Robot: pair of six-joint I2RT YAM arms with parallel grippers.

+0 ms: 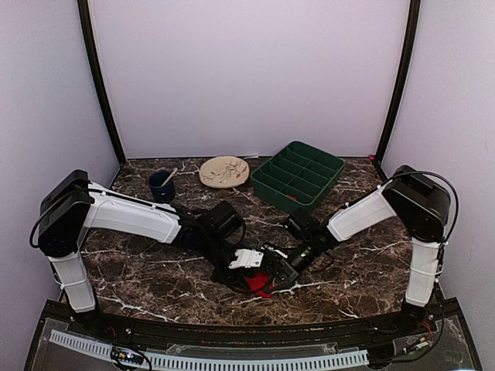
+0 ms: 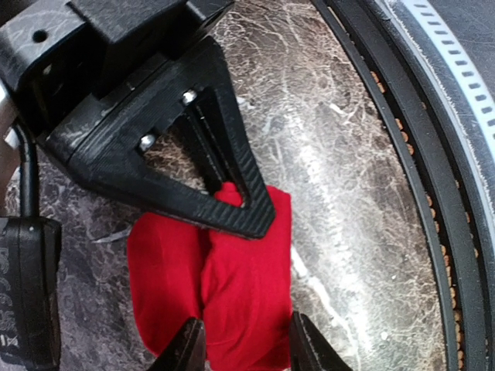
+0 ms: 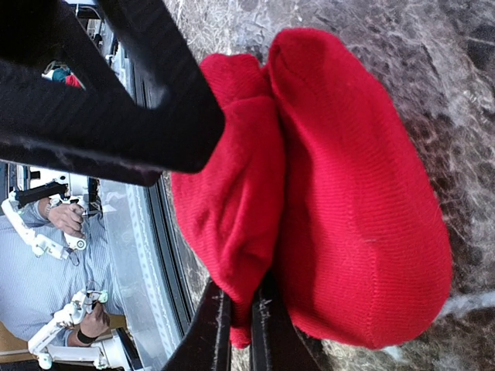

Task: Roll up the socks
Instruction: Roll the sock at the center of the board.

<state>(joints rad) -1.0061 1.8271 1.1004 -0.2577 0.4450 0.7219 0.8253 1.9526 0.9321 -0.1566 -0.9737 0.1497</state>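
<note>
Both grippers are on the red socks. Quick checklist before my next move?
1. Right gripper pinching a thin fold of the socks: ok.
2. Left gripper fingers on both sides of one red lobe: ok.
3. Socks bundled into a compact roll: cannot tell, two lobes show and the underside is hidden.
4. Bundle resting on the table, apart from the front rail: ok.
5. Green tray well away from both arms: ok.
6. White patterned end tucked in: cannot tell, none visible.

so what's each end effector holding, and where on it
The right end effector pinches a thin fold at the edge of the socks; the left end effector has them between its part-open fingers, not clamped yet.
</note>
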